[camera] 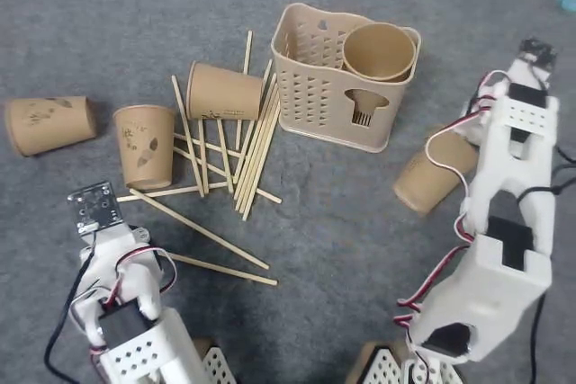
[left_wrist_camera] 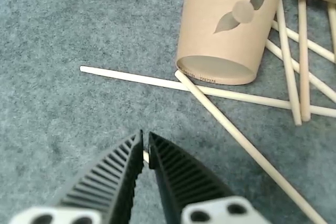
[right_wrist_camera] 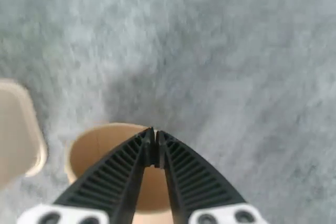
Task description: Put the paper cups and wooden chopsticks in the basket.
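**A:** Left gripper [left_wrist_camera: 145,141] first. We log the jaws as pressed together, with just a slit between them. A pale sliver [left_wrist_camera: 146,156] sits in that slit, and we can't tell if it's pinched.

**B:** Agreed. Just past the tips we get two crossed chopsticks [left_wrist_camera: 247,145]. Then comes the leaf-print cup [left_wrist_camera: 231,24], on its side with its base toward the gripper.

**A:** Right gripper [right_wrist_camera: 154,136]: we mark the jaws closed on each other. The tips are over the rim of the tipped cup [right_wrist_camera: 100,150], whose mouth faces them.

**B:** In the high view we put that cup on its side just beside the basket [camera: 337,87], on the grey carpet [camera: 360,249].

**A:** The nested cup [camera: 378,49] stands upright inside the basket.

**B:** On the basket's other side we have the chopstick pile [camera: 256,137]. The middle cup [camera: 223,92] lies across it, and the far cup [camera: 49,123] is on its side, well apart.
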You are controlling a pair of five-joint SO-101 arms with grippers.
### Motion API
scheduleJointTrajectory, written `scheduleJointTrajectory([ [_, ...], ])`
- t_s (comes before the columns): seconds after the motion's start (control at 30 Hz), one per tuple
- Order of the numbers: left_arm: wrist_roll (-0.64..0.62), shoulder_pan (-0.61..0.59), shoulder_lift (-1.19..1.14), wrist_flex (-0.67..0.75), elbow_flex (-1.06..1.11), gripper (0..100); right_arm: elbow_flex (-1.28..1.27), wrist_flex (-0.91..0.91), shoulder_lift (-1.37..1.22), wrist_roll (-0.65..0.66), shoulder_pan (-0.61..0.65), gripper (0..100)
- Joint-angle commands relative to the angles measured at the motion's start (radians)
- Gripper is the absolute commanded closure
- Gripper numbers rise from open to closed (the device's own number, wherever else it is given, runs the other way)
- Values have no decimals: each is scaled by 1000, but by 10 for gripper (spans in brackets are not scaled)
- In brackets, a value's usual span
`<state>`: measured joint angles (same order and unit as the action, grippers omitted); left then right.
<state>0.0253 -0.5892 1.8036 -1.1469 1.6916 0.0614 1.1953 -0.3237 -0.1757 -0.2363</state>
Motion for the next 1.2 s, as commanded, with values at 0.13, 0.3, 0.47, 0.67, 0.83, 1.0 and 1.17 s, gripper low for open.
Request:
scheduleJointTrajectory([
  [0.13, 8, -3, 20, 3, -33, 987, 135, 455, 36, 155, 131, 991],
  [0.3, 8, -3, 20, 3, -33, 987, 152, 601, 38, 196, 186, 991],
  [0.47, 8, -3, 20, 3, -33, 987, 51, 601, 114, 196, 194, 991],
  [0.67, 8, -3, 20, 3, -33, 987, -181, 599, 386, 198, 232, 991],
  [0.83, 8, -3, 20, 3, -33, 987, -367, 598, 650, 198, 305, 991],
  [1.0, 8, -6, 20, 5, -33, 987, -388, 598, 863, 198, 305, 988],
  [1.17, 8, -8, 20, 5, -33, 987, -397, 599, 1009, 196, 302, 920],
])
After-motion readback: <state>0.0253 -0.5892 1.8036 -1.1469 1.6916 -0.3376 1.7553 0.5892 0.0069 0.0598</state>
